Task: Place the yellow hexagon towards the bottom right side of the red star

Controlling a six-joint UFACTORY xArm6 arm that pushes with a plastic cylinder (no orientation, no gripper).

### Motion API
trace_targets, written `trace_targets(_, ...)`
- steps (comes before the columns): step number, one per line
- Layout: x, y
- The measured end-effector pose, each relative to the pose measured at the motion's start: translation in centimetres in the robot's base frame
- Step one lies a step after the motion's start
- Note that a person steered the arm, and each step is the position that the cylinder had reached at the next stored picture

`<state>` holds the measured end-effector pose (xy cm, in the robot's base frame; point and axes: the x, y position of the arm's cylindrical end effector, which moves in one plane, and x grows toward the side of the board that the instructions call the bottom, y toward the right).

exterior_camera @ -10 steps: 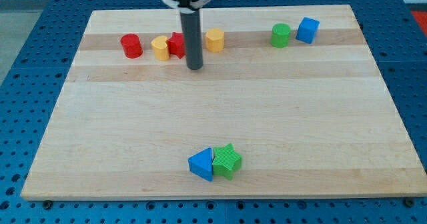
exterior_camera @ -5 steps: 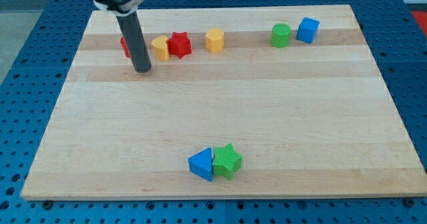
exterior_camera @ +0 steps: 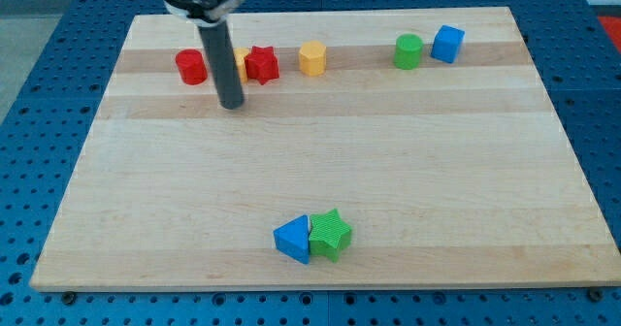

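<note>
The yellow hexagon [exterior_camera: 311,58] stands near the view's top, to the right of the red star [exterior_camera: 260,64], with a gap between them. My tip [exterior_camera: 231,104] rests on the board below and to the left of the red star. The rod hides most of a yellow block [exterior_camera: 241,61] that sits against the star's left side. The tip touches no block that I can see.
A red cylinder [exterior_camera: 191,67] stands left of the rod. A green cylinder [exterior_camera: 408,51] and a blue cube [exterior_camera: 447,44] are at the top right. A blue triangle [exterior_camera: 293,240] and a green star [exterior_camera: 331,235] touch each other near the bottom edge of the wooden board [exterior_camera: 466,171].
My tip swung left from beside the red star to in front of the red cylinder, then came back a little to the right. No block has moved.
</note>
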<state>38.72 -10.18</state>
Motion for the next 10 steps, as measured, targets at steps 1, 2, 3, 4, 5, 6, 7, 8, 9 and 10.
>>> trace_targets(1,-0.8,7.4)
trace_targets(2,-4.1,14.3)
trace_targets(3,-8.1,19.9)
trace_targets(4,-10.9,20.8)
trace_targets(5,-10.9,19.3)
trace_targets(6,-10.2,16.0)
trace_targets(7,-8.7,12.8)
trace_targets(8,-7.4,8.9)
trace_targets(9,-6.4,6.2)
trace_targets(10,-6.6,8.4)
